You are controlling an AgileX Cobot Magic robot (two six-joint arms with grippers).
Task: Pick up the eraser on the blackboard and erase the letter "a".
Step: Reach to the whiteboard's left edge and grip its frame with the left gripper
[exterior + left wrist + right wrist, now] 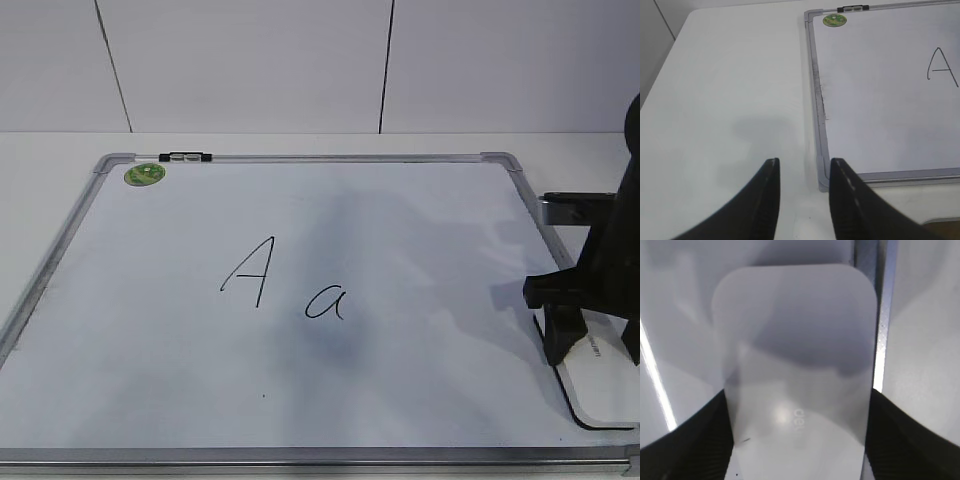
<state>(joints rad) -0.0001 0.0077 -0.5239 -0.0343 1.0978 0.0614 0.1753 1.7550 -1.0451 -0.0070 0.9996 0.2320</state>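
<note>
The eraser (795,375) fills my right wrist view, a white rounded block with faint grey lettering near its lower middle; it lies on the blackboard (150,330) at that board's right edge, its black underside showing as a thin dark line in the exterior view (600,405); my right gripper (565,320) is down over it, one dark finger on each long side of the block; the fingers look close against its sides, but I cannot tell whether they are pressing it or merely straddling it.

The letter "a" (326,301) sits near the middle of the board, well to the left of the eraser, unsmudged; the taller capital "A" (250,271) stands just beside it on its left; a round green sticker (145,174) marks the far left corner, and a small black-and-silver clip (186,157) sits on the far frame rail near it.

My left gripper (802,172) hovers over the white table (730,85) off the board's left side, its fingers parted with nothing between them; the right finger overlaps the near left corner of the silver frame (816,90) in that view.
</note>
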